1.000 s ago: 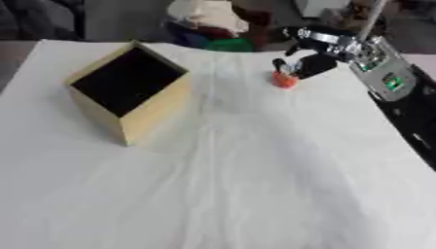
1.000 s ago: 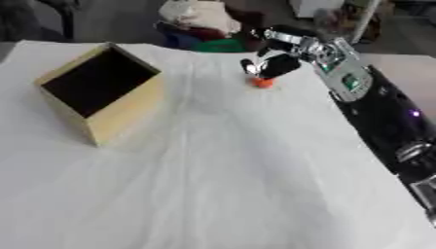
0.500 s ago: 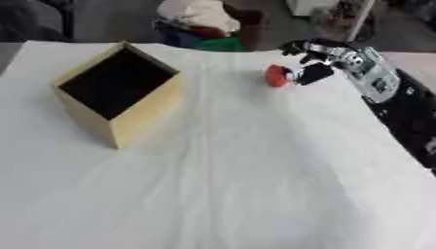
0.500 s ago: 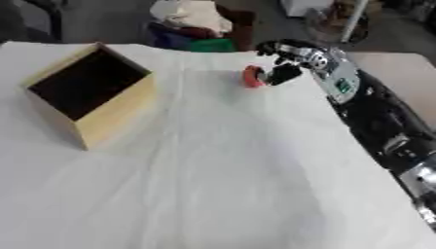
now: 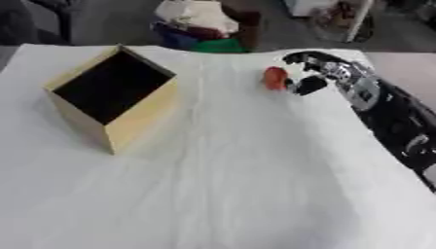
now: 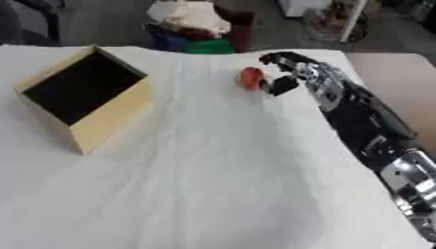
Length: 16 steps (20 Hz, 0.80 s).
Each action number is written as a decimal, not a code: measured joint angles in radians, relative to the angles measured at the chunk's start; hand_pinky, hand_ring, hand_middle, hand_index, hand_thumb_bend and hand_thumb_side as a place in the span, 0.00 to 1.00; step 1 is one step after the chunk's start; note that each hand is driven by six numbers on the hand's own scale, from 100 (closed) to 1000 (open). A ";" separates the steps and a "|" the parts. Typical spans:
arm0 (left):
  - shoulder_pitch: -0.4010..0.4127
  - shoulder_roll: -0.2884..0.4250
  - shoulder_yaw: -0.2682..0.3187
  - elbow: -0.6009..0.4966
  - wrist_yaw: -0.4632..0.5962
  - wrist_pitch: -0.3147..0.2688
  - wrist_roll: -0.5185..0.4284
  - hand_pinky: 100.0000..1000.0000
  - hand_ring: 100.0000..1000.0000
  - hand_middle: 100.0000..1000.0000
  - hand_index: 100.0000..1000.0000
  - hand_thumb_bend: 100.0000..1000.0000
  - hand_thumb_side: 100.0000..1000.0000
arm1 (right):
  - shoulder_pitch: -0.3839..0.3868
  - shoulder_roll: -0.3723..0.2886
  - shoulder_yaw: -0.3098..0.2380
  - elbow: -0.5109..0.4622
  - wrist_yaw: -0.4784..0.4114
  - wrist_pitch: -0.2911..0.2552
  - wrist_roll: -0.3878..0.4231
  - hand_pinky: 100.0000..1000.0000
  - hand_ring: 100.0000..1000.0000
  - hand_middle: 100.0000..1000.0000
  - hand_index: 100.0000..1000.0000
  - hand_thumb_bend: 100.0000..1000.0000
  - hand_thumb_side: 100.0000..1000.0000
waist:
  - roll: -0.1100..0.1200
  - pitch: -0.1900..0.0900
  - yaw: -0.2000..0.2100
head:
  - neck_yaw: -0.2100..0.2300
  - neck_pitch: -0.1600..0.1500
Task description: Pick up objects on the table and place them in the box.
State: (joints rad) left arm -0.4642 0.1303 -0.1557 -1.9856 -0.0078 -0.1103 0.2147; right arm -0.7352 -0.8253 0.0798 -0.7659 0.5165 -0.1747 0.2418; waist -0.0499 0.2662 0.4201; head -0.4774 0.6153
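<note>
Left eye view:
Table: white cloth-covered table (image 5: 213,185), the carrier of everything here.
Box: open-topped pale wooden box with a dark inside (image 5: 115,95), standing near the table's far left corner, mouth up and turned corner-on to the camera.
Object: small red rounded object (image 5: 274,78) near the far right edge, well apart from the box; it looks blurred, but it rests on the cloth.
Right hand: black-and-silver right hand (image 5: 317,73) comes in from the right edge, fingers open just to the right of the object; it does not hold it.

Right eye view:
Long axis: the red object (image 6: 250,78) seems slightly taller than wide, roughly upright; which way it faces I cannot tell.
Handling: probably light and stiff, smooth enough to roll or slip; best taken across its middle, between thumb and fingers.
Left hand: shows in neither view.
</note>
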 measured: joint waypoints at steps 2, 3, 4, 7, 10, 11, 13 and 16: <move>-0.001 0.000 0.000 0.000 0.001 -0.001 -0.001 0.72 0.58 0.59 0.88 0.00 0.64 | -0.008 0.006 -0.001 0.028 0.028 -0.022 -0.029 0.87 1.00 0.89 0.95 0.00 0.19 | 0.000 0.003 0.000 | -0.004 -0.001; -0.001 0.000 0.000 0.000 0.002 -0.001 -0.001 0.72 0.58 0.59 0.88 0.00 0.64 | -0.013 0.009 -0.003 0.040 0.041 -0.031 -0.045 0.87 0.99 0.89 0.95 0.00 0.20 | 0.000 0.004 -0.001 | -0.006 -0.001; -0.001 0.000 0.000 0.000 0.002 -0.001 -0.001 0.72 0.58 0.59 0.88 0.00 0.64 | -0.016 0.013 -0.006 0.048 0.056 -0.039 -0.060 0.87 0.99 0.89 0.95 0.00 0.22 | 0.000 0.004 -0.002 | -0.008 -0.001; -0.001 -0.001 0.000 0.000 0.003 0.000 -0.003 0.72 0.58 0.59 0.88 0.00 0.64 | -0.025 0.023 -0.010 0.066 0.099 -0.058 -0.104 0.86 0.99 0.88 0.95 0.00 0.22 | 0.001 0.005 -0.003 | -0.010 -0.001; -0.001 -0.001 0.000 0.000 0.004 0.001 -0.003 0.72 0.58 0.59 0.88 0.00 0.64 | -0.033 0.035 -0.020 0.076 0.147 -0.076 -0.132 0.86 1.00 0.88 0.96 0.00 0.23 | 0.003 0.005 -0.008 | -0.012 -0.001; -0.001 -0.001 0.000 0.000 0.004 0.001 -0.003 0.72 0.58 0.59 0.88 0.00 0.64 | -0.036 0.039 -0.025 0.076 0.162 -0.081 -0.138 0.86 1.00 0.88 0.97 0.00 0.24 | 0.004 0.005 -0.009 | -0.013 -0.001; -0.001 -0.001 0.000 0.000 0.004 0.001 -0.004 0.72 0.58 0.59 0.88 0.00 0.64 | -0.042 0.044 -0.035 0.080 0.193 -0.090 -0.144 0.85 1.00 0.88 0.97 0.00 0.25 | 0.006 0.005 -0.013 | -0.013 -0.001; -0.001 -0.001 0.000 0.000 0.004 0.003 -0.005 0.72 0.58 0.59 0.88 0.00 0.64 | -0.048 0.049 -0.049 0.082 0.220 -0.104 -0.141 0.85 1.00 0.88 0.98 0.00 0.35 | 0.006 0.004 -0.020 | -0.012 -0.001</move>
State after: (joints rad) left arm -0.4654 0.1293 -0.1561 -1.9856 -0.0042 -0.1077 0.2099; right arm -0.7831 -0.7761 0.0306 -0.6840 0.7369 -0.2784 0.1008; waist -0.0440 0.2707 0.3997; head -0.4899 0.6142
